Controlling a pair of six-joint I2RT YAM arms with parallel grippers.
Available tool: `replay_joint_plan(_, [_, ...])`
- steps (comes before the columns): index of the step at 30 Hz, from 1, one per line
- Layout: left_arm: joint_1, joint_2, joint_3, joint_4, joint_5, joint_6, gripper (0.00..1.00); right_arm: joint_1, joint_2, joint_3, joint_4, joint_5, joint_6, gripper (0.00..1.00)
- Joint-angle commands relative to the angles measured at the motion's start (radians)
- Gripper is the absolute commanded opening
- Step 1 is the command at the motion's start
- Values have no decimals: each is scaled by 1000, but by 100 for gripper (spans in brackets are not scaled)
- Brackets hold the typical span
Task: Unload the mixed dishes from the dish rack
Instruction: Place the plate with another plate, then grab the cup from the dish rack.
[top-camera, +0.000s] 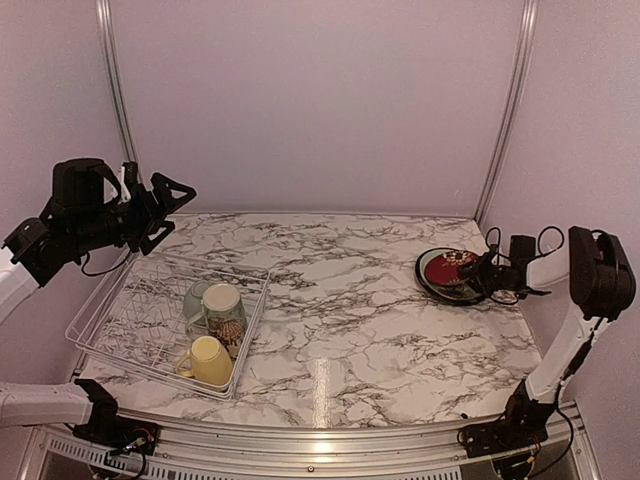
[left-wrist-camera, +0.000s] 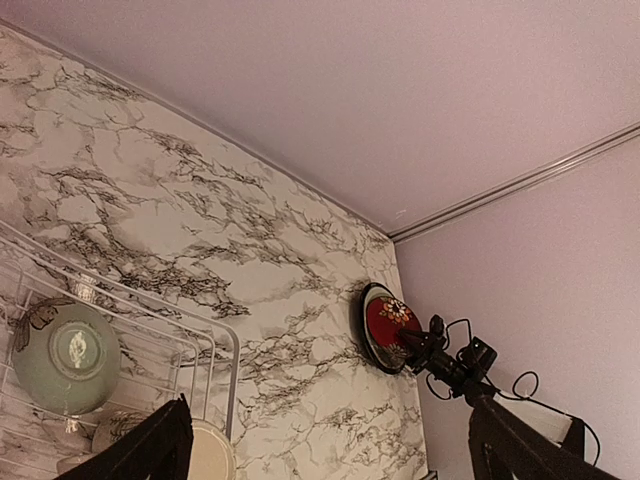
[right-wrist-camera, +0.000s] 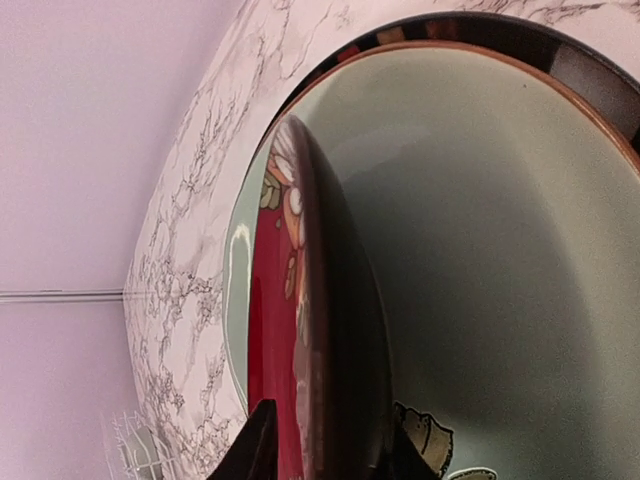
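Note:
The white wire dish rack (top-camera: 105, 305) sits at the near left and holds an upturned small pale green bowl (top-camera: 196, 297), a cream floral mug (top-camera: 226, 312) and a pale yellow mug (top-camera: 208, 360). My left gripper (top-camera: 165, 212) is open and empty, raised above the rack's far corner. At the right, my right gripper (top-camera: 480, 270) is opening at the rim of the dark red patterned plate (right-wrist-camera: 275, 330). The plate is tilted just over the pale green plate (right-wrist-camera: 480, 250), which lies on the black-rimmed cream plate (right-wrist-camera: 595, 85).
The left wrist view shows the rack's corner (left-wrist-camera: 232, 360), the bowl (left-wrist-camera: 66, 358), a cream mug (left-wrist-camera: 208, 458), and the plate stack (left-wrist-camera: 388, 322) by the right wall. Lilac walls close the table at the back and both sides.

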Motion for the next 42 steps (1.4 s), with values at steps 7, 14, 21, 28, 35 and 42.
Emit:
replay_joint_plan(7, [6,2,-46,60,38,-7,99,-3,-65,52,-153,81,-159,58])
replay_joint_plan(14, [6,-5,-52,50,49,-1,99,-3,-144,47,-259,163,-236,71])
replay_joint_plan(21, [6,-16,-45,25,48,5,99,-5,-262,32,-351,346,-291,87])
replay_joint_plan(28, [6,-8,-61,22,71,-2,99,-5,-261,55,-402,379,-327,91])
replay_joint_plan(35, [4,16,-86,9,122,22,99,44,-290,89,-433,458,-374,91])
replay_joint_plan(42, [-38,36,-158,21,136,11,99,204,-301,159,-413,498,-439,97])
